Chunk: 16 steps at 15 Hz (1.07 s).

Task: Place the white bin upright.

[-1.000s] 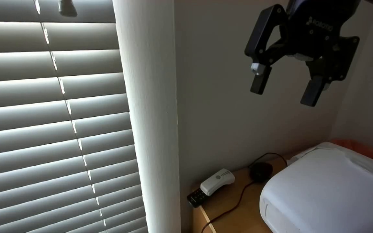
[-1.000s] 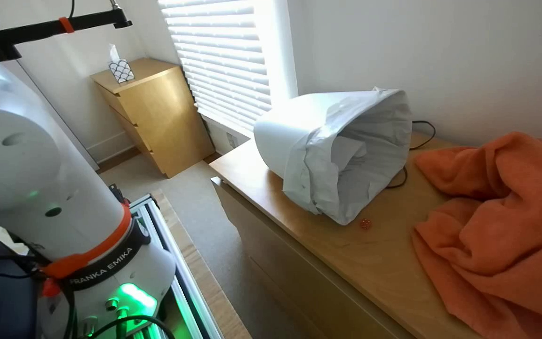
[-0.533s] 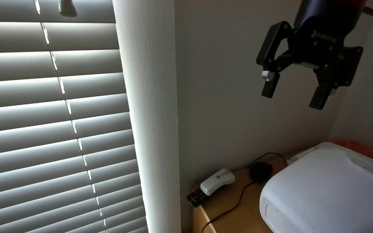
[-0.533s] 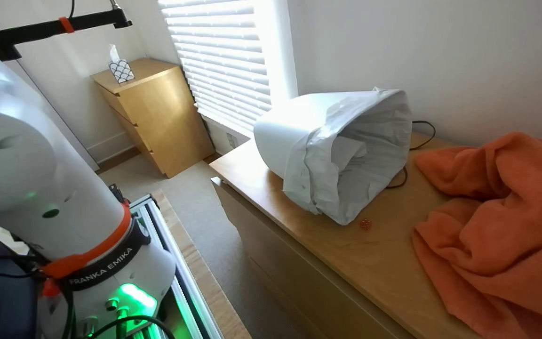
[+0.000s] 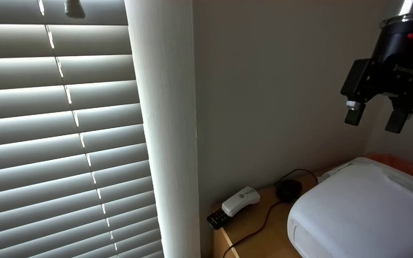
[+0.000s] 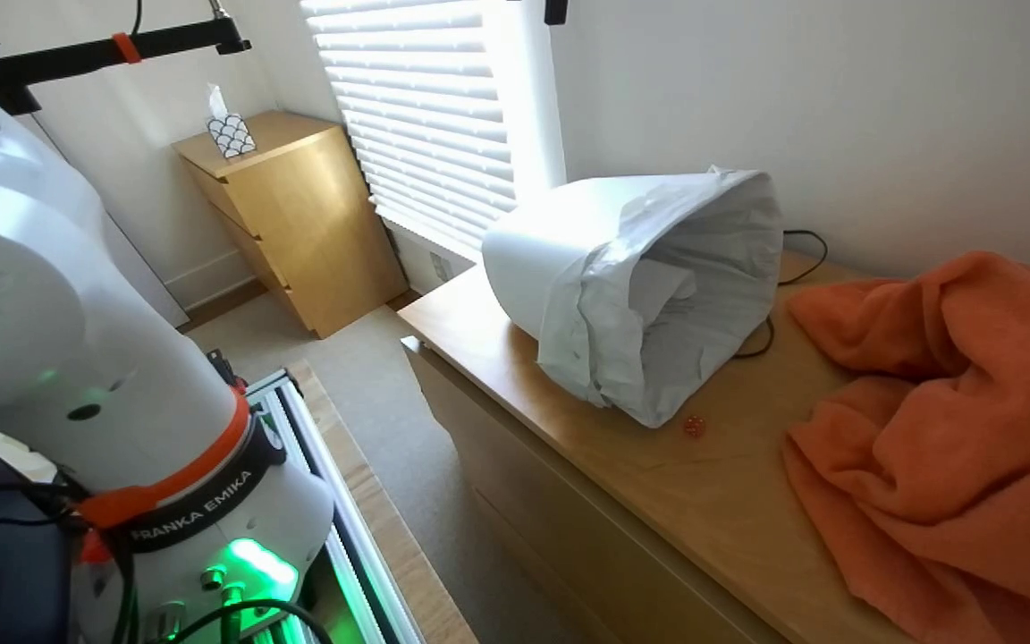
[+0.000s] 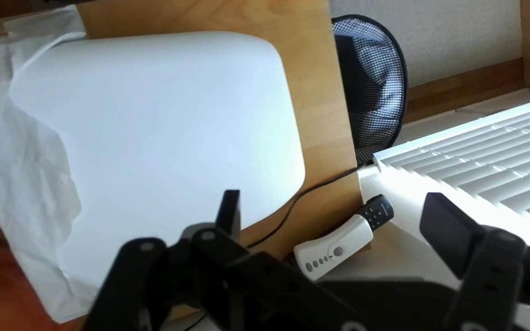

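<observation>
The white bin lies on its side on the wooden dresser top in both exterior views (image 5: 368, 211) (image 6: 551, 241). Its mouth, with the crinkled white liner (image 6: 582, 331), faces the orange cloth. In the wrist view the bin (image 7: 164, 133) fills the left, its closed end toward the dresser's end. My gripper (image 5: 375, 122) is open and empty, above the bin and apart from it, fingers pointing down. In the wrist view the open gripper (image 7: 334, 204) has one finger overlapping the bin's corner and the other over the window-sill side. One dark fingertip also shows at the top of an exterior view.
An orange cloth (image 6: 953, 429) lies beside the bin's mouth. A white remote (image 5: 240, 201) and a black remote (image 5: 217, 219) lie at the dresser's corner near a dark round object (image 5: 289, 190) with a cable. Window blinds (image 5: 66, 143) and the wall stand close. A mesh basket (image 7: 375, 87) is beyond the edge.
My gripper has moved right and down in an exterior view, staying open. A fingertip has come into sight at the top of an exterior view. The bin has not moved.
</observation>
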{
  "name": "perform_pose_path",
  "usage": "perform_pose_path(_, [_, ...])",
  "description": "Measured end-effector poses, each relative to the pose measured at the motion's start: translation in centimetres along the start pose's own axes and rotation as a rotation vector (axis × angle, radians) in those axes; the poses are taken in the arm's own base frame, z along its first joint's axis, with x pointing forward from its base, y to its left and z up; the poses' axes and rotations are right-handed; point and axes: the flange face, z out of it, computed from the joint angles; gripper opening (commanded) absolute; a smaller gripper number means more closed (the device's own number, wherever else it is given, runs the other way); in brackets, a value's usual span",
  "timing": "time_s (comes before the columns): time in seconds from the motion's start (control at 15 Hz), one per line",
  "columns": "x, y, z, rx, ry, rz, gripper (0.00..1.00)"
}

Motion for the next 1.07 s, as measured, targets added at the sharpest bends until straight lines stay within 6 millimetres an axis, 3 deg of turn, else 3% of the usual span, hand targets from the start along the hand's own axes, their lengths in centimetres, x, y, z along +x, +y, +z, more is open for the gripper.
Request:
perform_pose_path(0.27, [-0.6, 4.0, 0.1, -0.007, -0.002, -0.032, 1.00])
perform_pose_path(0.47, [-0.8, 4.0, 0.0, -0.007, 0.003, -0.035, 1.00])
perform_pose_path(0.67, [-0.1, 5.0, 1.1, -0.012, -0.084, -0.006, 1.00])
perform_pose_path(1.07, [3.5, 12.5, 4.7, -0.042, -0.228, 0.046, 1.00])
